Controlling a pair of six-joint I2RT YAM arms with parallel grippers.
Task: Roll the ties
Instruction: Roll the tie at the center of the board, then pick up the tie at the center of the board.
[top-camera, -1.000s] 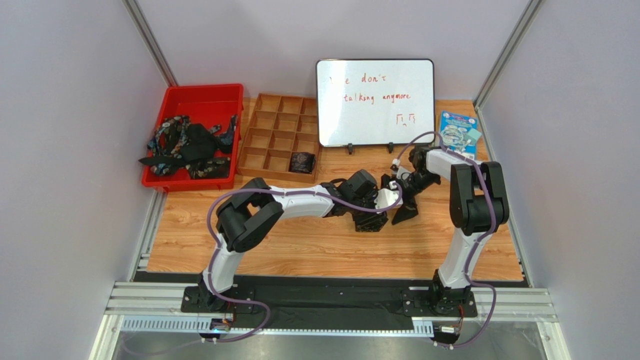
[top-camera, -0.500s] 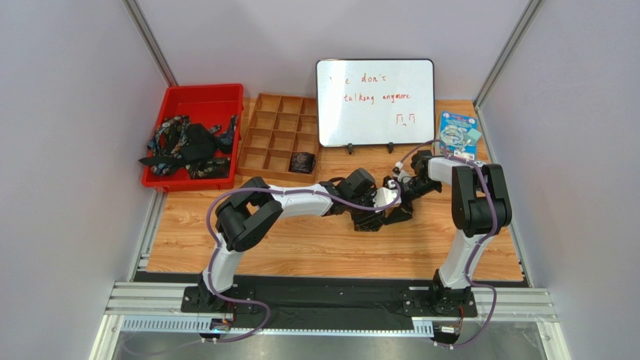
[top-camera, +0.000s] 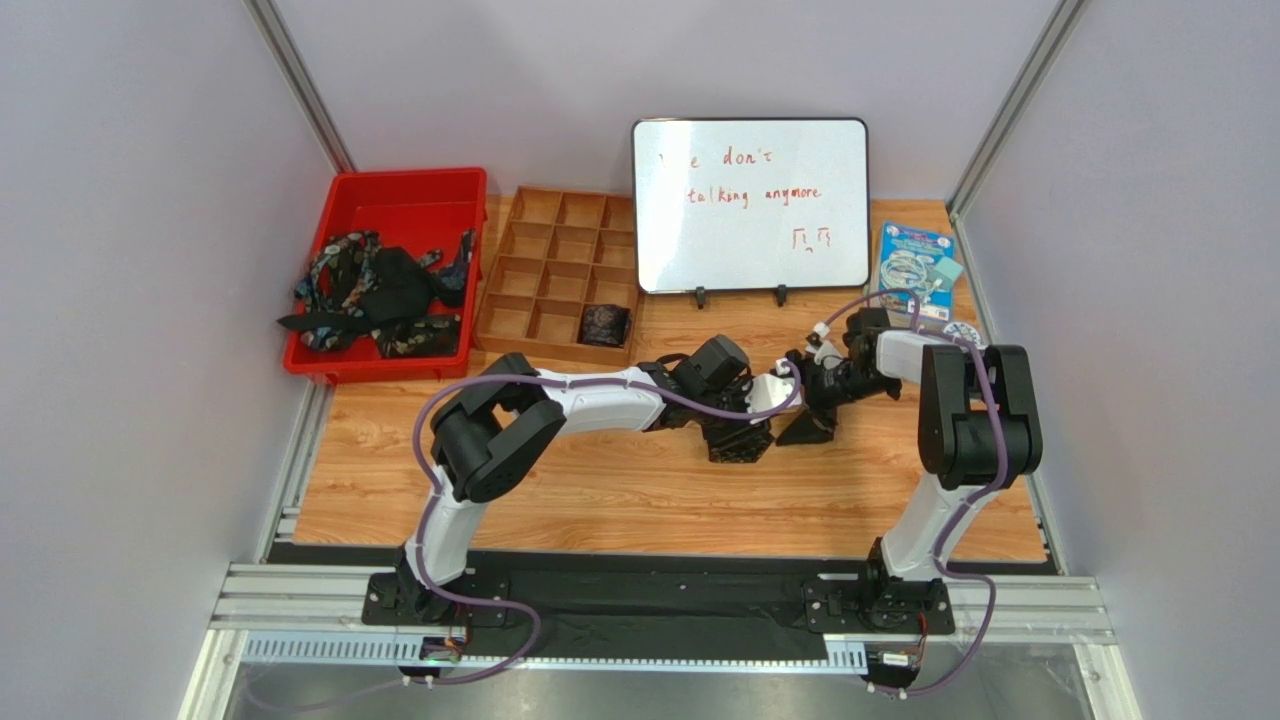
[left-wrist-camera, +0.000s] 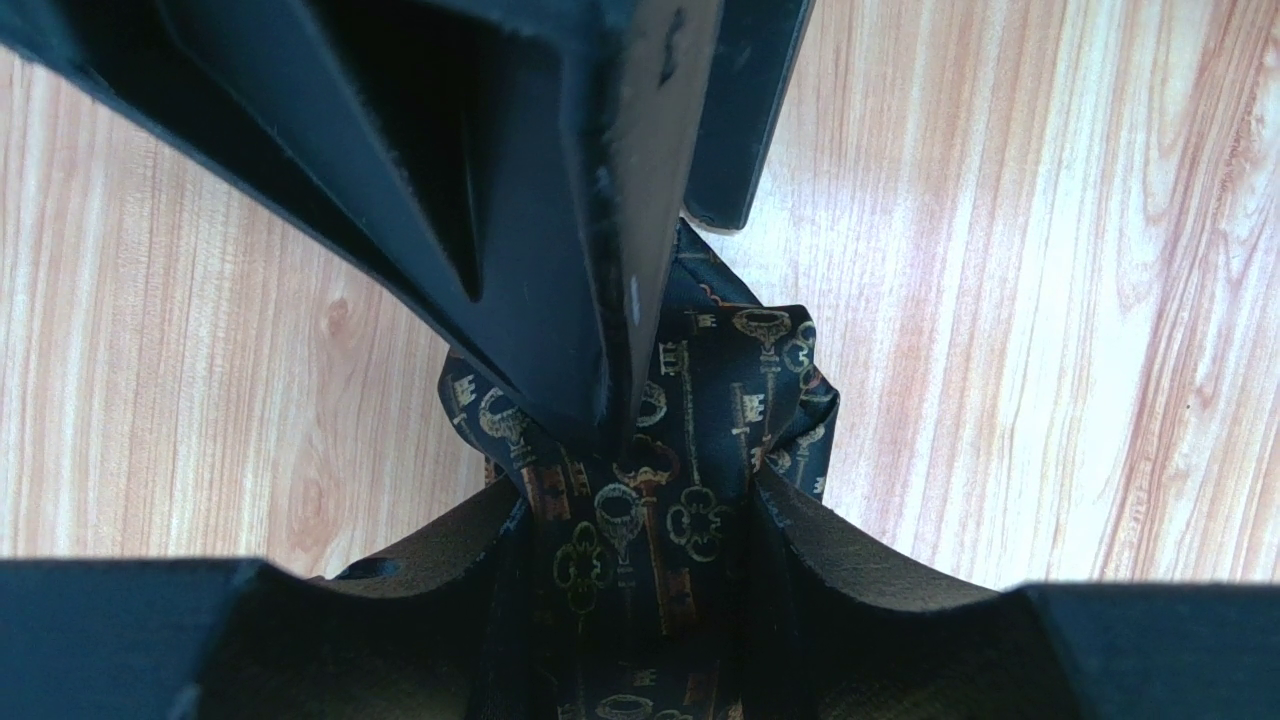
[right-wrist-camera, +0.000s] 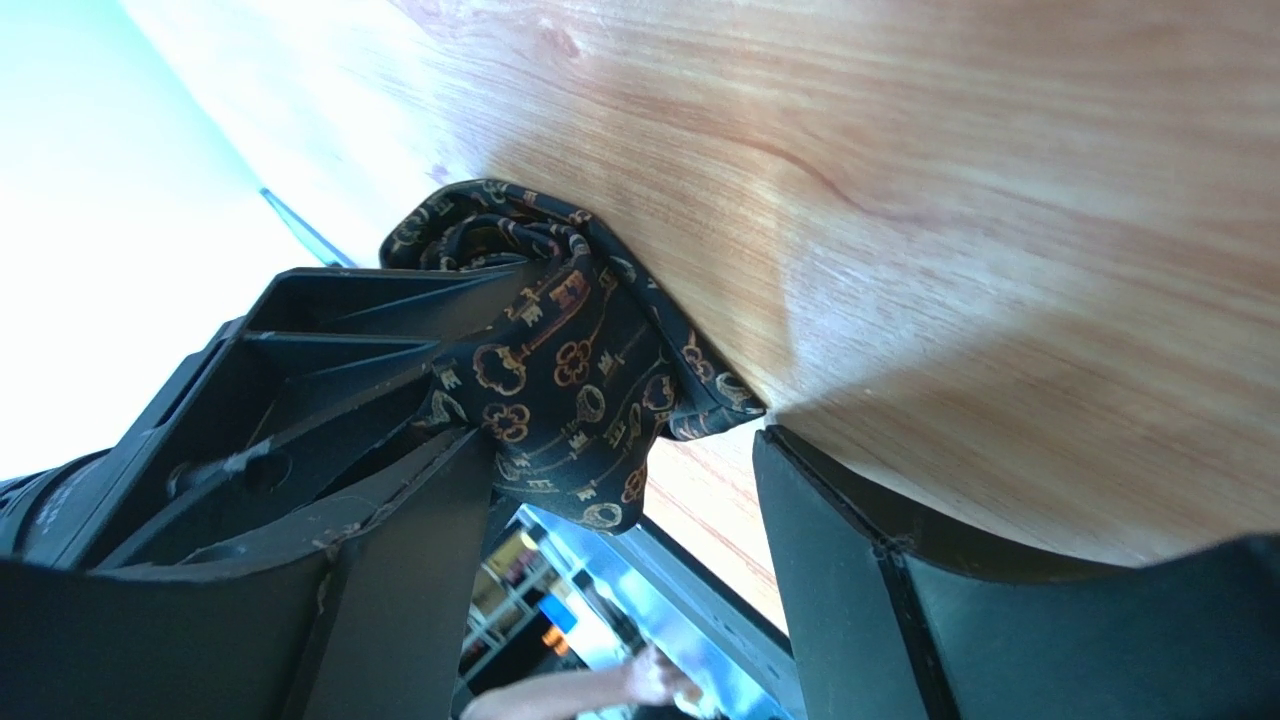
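tie: black with small brown-gold keys, bunched into a crumpled wad on the bare wood in the middle of the counter, between the two arms.
tie's axis: in the left wrist view the band runs straight out from between the fingers, the keys lined up along it, and ends in a folded lump. from above only a small patterned bit shows, under the left gripper. the rest of its length is hidden.
left pincer: partly closed, clamped on the tie's band.
right pincer: fingers well apart, reaching in from the right, the wad at its tips and against one finger, a gap on the other side, nothing gripped.
rolled tie: a small dark coil in the near right corner cell of the wooden divider box.
loose ties: a tangled heap in the red tray, far left.
whiteboard: upright behind the arms.
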